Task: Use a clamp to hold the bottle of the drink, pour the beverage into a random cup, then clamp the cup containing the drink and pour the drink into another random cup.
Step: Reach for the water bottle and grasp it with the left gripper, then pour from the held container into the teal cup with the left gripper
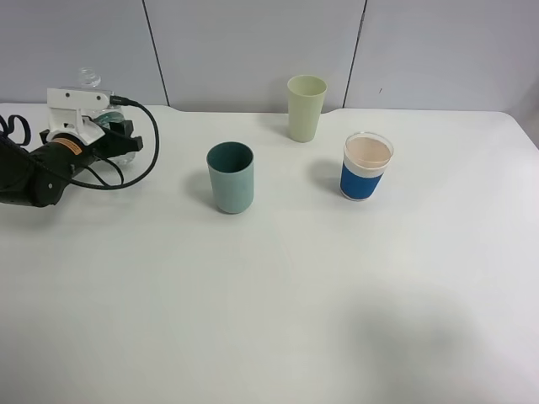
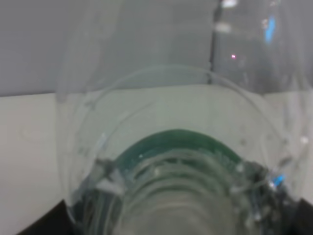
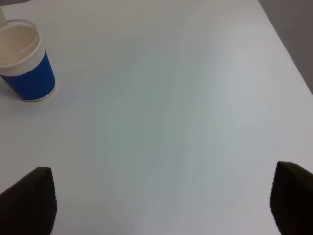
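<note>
The left pincer [image 1: 112, 135] is closed on the small clear bottle [image 2: 181, 161] with the green label. The bottle sits between its jaws and fills the left wrist view. The teal tumbler [image 1: 230, 177] stands on the desk [image 1: 278, 320], well apart to this pincer's right. The pale yellow-green tumbler [image 1: 306, 108] stands farther off the same way. The right pincer [image 3: 164, 200] is spread wide over bare desk with nothing in its grip. The blue-and-white cup [image 3: 27, 63] stands ahead of it, well apart.

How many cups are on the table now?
3. The teal tumbler stands left of centre, the pale yellow-green tumbler behind it to the right, the blue-and-white cup furthest right. None looks hidden.
</note>
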`<state>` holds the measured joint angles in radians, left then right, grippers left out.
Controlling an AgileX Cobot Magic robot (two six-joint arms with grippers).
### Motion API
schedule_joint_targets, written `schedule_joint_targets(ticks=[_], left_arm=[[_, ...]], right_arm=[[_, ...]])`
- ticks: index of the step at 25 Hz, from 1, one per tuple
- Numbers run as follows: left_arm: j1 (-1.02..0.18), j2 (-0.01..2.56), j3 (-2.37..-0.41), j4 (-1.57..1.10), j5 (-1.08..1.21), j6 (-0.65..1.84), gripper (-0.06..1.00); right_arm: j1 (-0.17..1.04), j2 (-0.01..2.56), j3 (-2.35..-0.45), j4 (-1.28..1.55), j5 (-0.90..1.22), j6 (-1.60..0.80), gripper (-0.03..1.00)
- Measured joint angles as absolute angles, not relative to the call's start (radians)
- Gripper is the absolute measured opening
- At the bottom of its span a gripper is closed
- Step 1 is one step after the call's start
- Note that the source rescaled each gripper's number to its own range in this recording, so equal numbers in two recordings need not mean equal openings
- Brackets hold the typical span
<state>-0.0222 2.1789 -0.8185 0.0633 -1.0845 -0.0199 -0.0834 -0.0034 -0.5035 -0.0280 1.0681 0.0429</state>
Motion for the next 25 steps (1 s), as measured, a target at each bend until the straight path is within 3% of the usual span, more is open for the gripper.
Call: schedule_joint_targets(ticks=[14, 25], left_arm=[[-0.058, 1.972, -0.783, -0.010, -0.885, -0.007, 0.09], [-0.184, 1.781, -0.711, -0.417, -0.755, 0.417, 0.09]], right_arm=[[-0.083, -0.003, -0.503, -0.028, 1.068, 0.043, 0.71], [-0.083, -0.003, -0.503, -0.028, 1.068, 0.043, 0.71]])
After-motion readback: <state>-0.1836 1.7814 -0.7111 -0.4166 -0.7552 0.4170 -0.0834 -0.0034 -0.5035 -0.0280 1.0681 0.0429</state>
